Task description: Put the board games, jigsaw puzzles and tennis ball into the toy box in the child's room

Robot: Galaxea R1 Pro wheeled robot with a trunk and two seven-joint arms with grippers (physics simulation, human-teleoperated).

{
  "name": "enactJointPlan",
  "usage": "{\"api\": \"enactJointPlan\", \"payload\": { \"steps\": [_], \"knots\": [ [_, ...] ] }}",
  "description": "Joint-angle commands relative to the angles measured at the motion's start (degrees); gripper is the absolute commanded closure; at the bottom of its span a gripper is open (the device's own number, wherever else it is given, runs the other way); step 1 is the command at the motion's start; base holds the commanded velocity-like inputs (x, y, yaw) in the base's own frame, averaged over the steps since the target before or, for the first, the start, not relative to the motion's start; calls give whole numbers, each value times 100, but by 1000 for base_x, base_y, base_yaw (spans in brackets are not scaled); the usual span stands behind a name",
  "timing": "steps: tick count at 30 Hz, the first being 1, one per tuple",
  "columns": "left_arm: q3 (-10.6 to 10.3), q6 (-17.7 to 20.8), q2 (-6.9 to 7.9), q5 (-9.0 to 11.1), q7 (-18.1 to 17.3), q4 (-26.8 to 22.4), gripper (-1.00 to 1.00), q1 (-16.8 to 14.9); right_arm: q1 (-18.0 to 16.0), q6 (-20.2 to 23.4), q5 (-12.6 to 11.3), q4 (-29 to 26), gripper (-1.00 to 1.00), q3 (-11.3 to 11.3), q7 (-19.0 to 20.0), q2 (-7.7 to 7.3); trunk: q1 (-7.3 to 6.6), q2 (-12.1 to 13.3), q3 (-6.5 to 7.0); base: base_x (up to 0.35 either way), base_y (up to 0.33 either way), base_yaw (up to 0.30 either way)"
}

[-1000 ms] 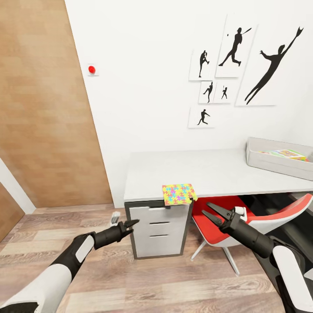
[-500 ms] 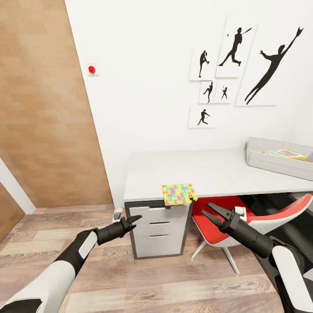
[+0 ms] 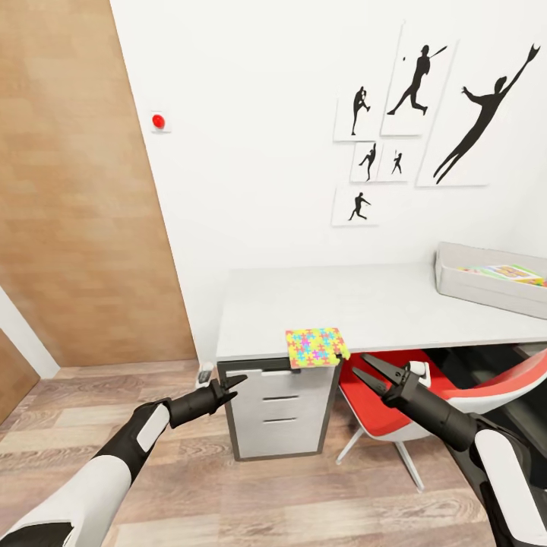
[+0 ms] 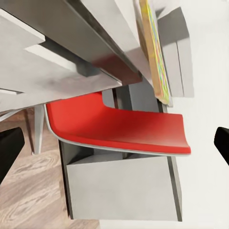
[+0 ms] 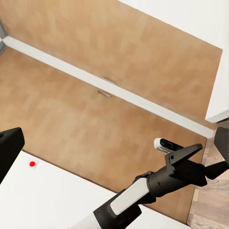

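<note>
step: approach to puzzle [image 3: 317,346], which overhangs bench [image 3: 365,308] front edge above drawers [image 3: 277,406] | box [image 3: 486,282] far right on bench | left tool [image 3: 228,385] and right tool [image 3: 374,373] both apart, empty | next: judged, close in and pinch overhang | room: chair [image 3: 425,399] crowds right arm; floor open at left

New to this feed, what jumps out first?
The bright jigsaw puzzle lies at the table's front edge, overhanging the drawer unit. Below it a red chair sits tucked under the table, and the grey toy box at the table's right end already holds something colourful. Both the left gripper and right gripper are open, empty, below the tabletop.
</note>
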Motion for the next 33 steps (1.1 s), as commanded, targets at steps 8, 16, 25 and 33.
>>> {"api": "enactJointPlan", "payload": {
  "steps": [8, 16, 25, 33],
  "knots": [
    [14, 50, 0, 32, -8, 9, -100, -3, -5, 27, 25, -2, -100, 2, 28, 1, 0, -3, 12, 6, -25, -71],
    [20, 61, 3, 38, -20, 14, -100, -3, -5, 27, 25, -3, -100, 6, 28, 9, 0, -3, 59, 0, -201, -198],
    [20, 56, 6, 37, -66, 16, -100, -3, -5, 27, 25, -1, -100, 13, 28, 10, 0, -3, 98, 0, -44, -156],
    [20, 53, 8, 37, -75, 15, -100, -3, -5, 27, 25, -2, -100, 21, 28, 10, 0, -3, 102, 3, -139, -21]
  ]
}}
